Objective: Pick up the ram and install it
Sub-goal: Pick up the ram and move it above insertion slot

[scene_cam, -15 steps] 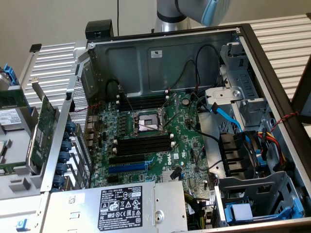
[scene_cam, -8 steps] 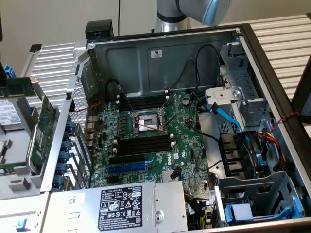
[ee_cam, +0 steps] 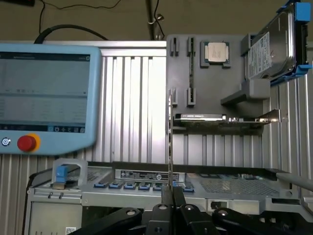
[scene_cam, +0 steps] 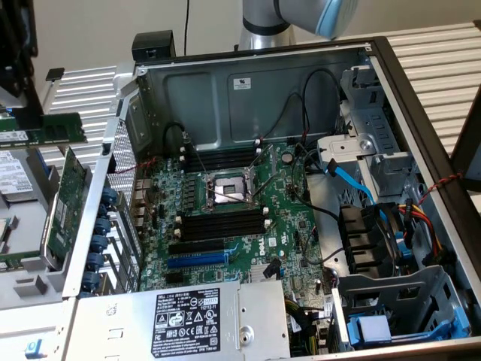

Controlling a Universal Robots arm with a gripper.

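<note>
Pincer [ee_cam: 171, 192] is closed down to a sliver, its fingertips pressed on the 2 flat faces of the ram [ee_cam: 170, 142]. Wrist view has the stick edge-on, a thin line running straight out from between the tips. Gripping by the faces probably leaves the contact edge free and keeps the board in line with the fingers, the way a slot would need to receive it.

Ram location: exterior view's left, over the grey parts tray [ee_cam: 210, 81], well apart from the open case [scene_cam: 255, 90]. Its green length and white label are visible there. Cannot tell whether it is clear of its holder in the tray or seated in it.

Tray layout looks deliberate. Expansion card [scene_cam: 64, 203] stands on edge; hard drive [ee_cam: 271, 46] and processor chip [ee_cam: 216, 53] each sit in their own pocket, presumably so every part keeps 1 known pose for pick-up.

Case lies on its side with the panel off and the motherboard [scene_cam: 293, 226] facing up. Black memory slots [scene_cam: 225, 224] run on both sides of the processor socket [scene_cam: 228, 192], none filled as far as I can see. Installation not yet done.

Teach pendant [ee_cam: 49, 93] is near the tray.
</note>
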